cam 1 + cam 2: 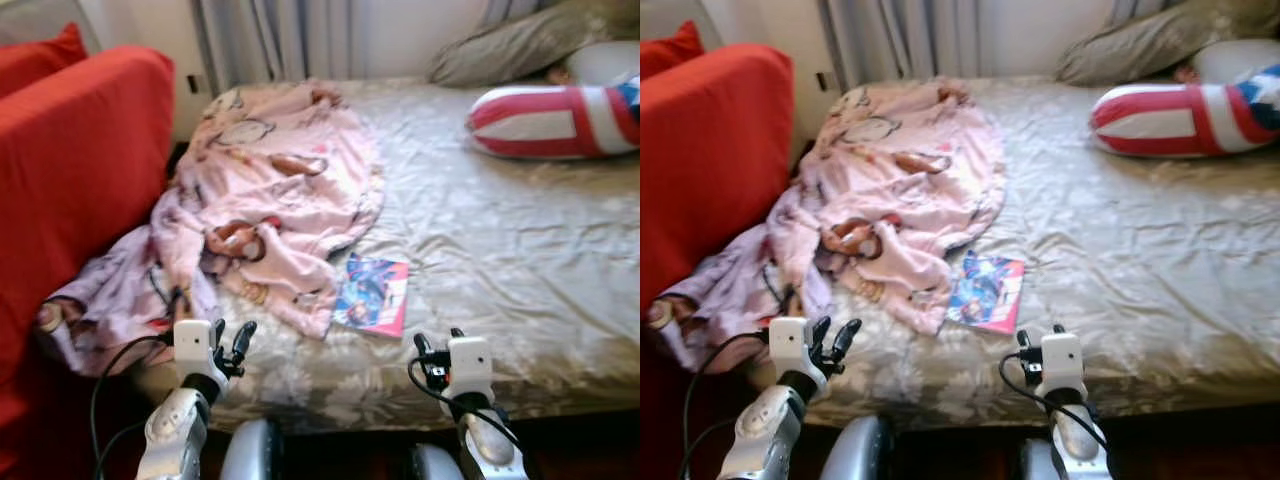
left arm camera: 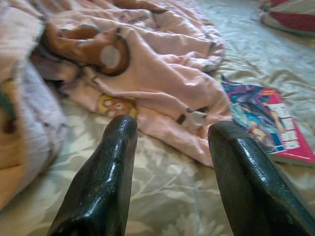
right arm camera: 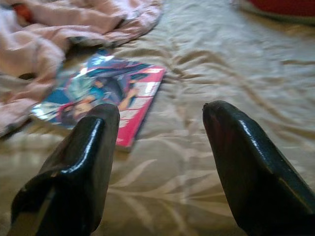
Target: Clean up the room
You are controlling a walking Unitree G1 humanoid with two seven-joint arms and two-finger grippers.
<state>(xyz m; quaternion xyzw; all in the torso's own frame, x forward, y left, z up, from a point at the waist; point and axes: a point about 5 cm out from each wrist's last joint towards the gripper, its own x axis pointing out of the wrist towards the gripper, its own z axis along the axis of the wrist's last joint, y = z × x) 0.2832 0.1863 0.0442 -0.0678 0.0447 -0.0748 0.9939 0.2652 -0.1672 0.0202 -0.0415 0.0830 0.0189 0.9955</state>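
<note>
The wide bed with its creased, pale olive satin cover [image 1: 500, 250] takes up most of the head view, and judging by how things lie on it the tidying has barely begun. At the far left edge stands a red upholstered sofa [image 1: 70, 170], its arm close against the bed's corner. Across the upper left of the bed sprawls a crumpled pink fleece blanket printed with cartoon animals [image 1: 280, 190], one end spilling off the near left corner toward the floor; it is neither folded nor spread. In the upper right lie a red, white and blue striped cushion [image 1: 550, 120] and, behind it, a drab olive pillow [image 1: 520, 45]. Just below centre a glossy magazine with a pink and blue cover [image 1: 372, 295] lies flat, its upper left edge touching or tucked under the blanket's hem. At the bottom of the frame the left hand [image 1: 228, 345] and the right hand [image 1: 436, 352] both hover at the bed's near edge, fingers parted and holding nothing, so blanket and magazine remain to be dealt with.
</note>
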